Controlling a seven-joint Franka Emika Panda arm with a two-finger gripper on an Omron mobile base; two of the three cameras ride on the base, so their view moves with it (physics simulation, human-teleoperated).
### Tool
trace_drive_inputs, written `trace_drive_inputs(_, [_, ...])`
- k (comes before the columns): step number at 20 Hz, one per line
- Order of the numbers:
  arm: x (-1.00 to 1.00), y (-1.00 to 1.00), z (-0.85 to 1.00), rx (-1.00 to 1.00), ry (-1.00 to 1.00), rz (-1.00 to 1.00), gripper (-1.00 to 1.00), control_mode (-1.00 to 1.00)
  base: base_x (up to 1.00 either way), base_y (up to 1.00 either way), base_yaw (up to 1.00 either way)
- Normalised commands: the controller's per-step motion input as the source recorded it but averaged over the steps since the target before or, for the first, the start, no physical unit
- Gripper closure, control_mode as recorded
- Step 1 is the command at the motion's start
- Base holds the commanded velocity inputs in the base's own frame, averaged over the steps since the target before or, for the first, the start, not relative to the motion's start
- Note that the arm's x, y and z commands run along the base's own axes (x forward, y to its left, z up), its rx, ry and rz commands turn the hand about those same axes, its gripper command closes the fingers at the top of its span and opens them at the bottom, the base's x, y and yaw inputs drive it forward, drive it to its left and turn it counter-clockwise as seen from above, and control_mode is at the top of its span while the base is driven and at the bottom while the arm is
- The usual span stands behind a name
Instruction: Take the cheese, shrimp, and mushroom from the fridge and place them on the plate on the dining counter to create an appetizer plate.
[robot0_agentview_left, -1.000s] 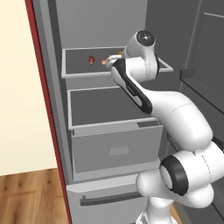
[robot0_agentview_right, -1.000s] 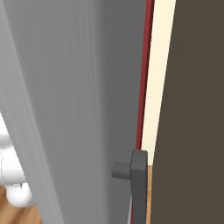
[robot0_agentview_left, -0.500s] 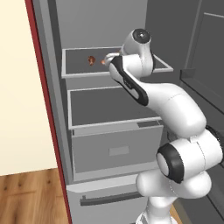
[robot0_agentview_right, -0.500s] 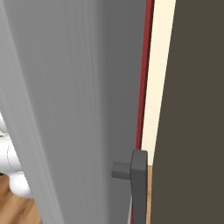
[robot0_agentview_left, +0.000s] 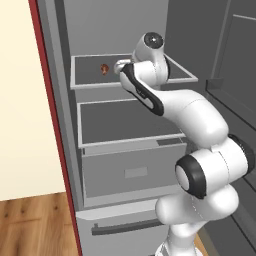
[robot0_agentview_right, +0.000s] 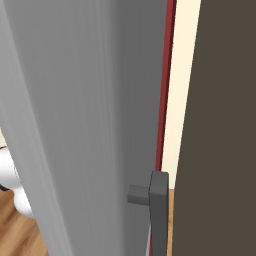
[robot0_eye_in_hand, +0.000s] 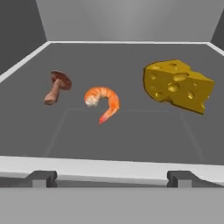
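On the fridge's (robot0_agentview_left: 100, 25) top shelf (robot0_eye_in_hand: 131, 131) lie three foods. In the hand view the yellow cheese (robot0_eye_in_hand: 177, 85) with holes is at the right, the curled orange shrimp (robot0_eye_in_hand: 103, 99) in the middle, and the brown mushroom (robot0_eye_in_hand: 56, 85) at the left, on its side. My gripper (robot0_eye_in_hand: 113, 178) is open at the shelf's front rim, its fingertips (robot0_eye_in_hand: 41, 177) wide apart and holding nothing. From the left base view the mushroom (robot0_agentview_left: 104, 69) shows just left of my hand (robot0_agentview_left: 121, 66). The plate and dining counter are out of view.
Below the top shelf are a second shelf (robot0_agentview_left: 125, 122), a drawer (robot0_agentview_left: 130, 172) and a handled bottom drawer (robot0_agentview_left: 120, 227). The open fridge door (robot0_agentview_right: 75, 125) with its handle (robot0_agentview_right: 156, 210) stands close in the right base view. A red-edged wall (robot0_agentview_left: 45, 100) is at the left.
My arm has stretched and carried the hand leftward toward the top shelf, over the spot where the shrimp showed in the left base view. The jaws stayed open.
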Motion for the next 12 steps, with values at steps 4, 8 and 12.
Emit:
trace_drive_inputs(4, [0.00, 0.07, -0.03, 0.00, 0.00, -0.08, -1.00, -1.00, 0.00, 0.00, 0.00])
trace_drive_inputs(8, [0.00, 0.02, -0.01, 0.00, 0.00, -0.13, -1.00, -1.00, 0.00, 0.00, 0.00])
trace_drive_inputs(12, [0.03, 0.02, 0.00, 0.03, 0.00, -0.15, -1.00, -1.00, 0.00, 0.00, 0.00])
